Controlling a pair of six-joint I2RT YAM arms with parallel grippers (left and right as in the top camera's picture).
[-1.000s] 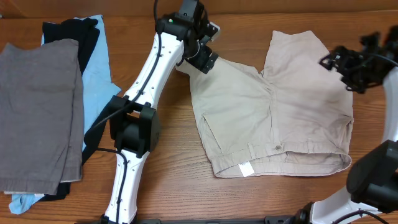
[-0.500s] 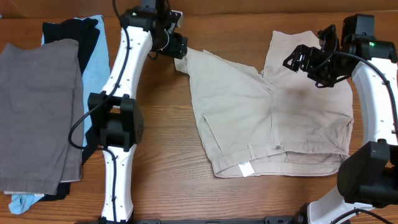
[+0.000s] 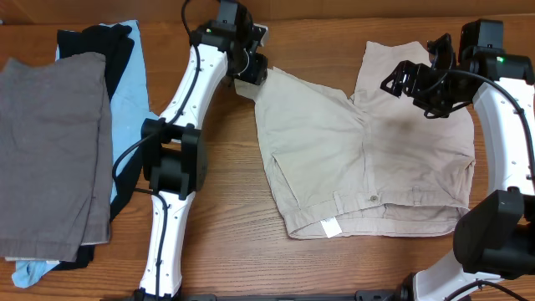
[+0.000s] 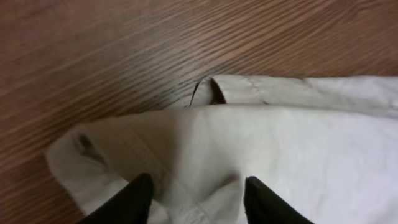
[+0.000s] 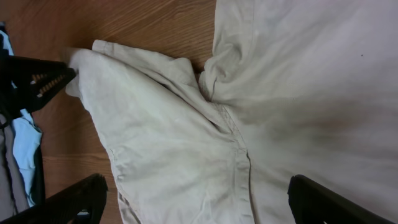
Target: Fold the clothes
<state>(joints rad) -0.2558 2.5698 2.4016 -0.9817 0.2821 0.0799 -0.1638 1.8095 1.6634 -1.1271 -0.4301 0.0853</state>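
The beige shorts (image 3: 368,159) lie spread flat on the wooden table, waistband and white label (image 3: 332,227) toward the front. My left gripper (image 3: 251,71) is at the far corner of the left leg hem. In the left wrist view (image 4: 196,190) its fingers are partly apart and hover just above the puckered beige fabric (image 4: 280,143). My right gripper (image 3: 410,79) hovers wide open over the right leg. The right wrist view (image 5: 196,199) shows the crotch seam and the legs (image 5: 280,74) above and to either side of it.
A stack of garments lies at the left: grey shorts (image 3: 50,142) on top, with light-blue (image 3: 125,109) and black (image 3: 113,50) pieces under them. The left arm's base (image 3: 185,297) stands between the stack and the beige shorts.
My left gripper went left along the far edge, leaving the left leg corner in place, then came slightly back right. My right gripper came in from the right edge over the right leg and then held still.
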